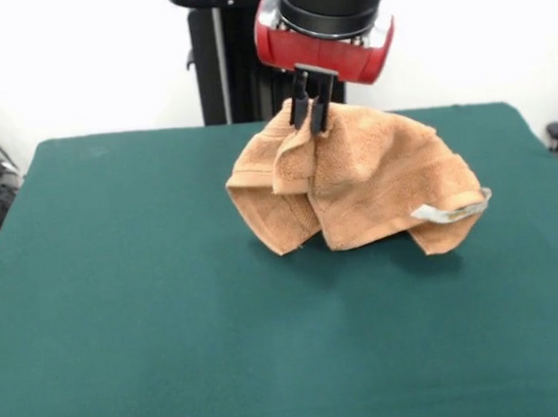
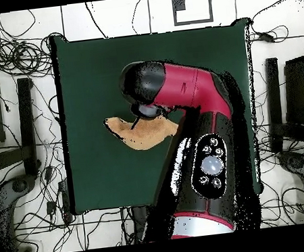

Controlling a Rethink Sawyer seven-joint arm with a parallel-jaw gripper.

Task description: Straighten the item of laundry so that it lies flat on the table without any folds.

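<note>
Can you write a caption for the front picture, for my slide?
The robot's gripper pinches the orange towel by a top fold, so it hangs bunched over the green table.

The tabletop [image 1: 126,356] lies bare green across its whole near half and down both sides in the front view, so passage there is open. The only obstacle is the towel [image 1: 355,188], bunched and hanging from the end effector [image 1: 311,109] toward the far middle, with the arm [image 2: 192,93] directly above it.
</note>
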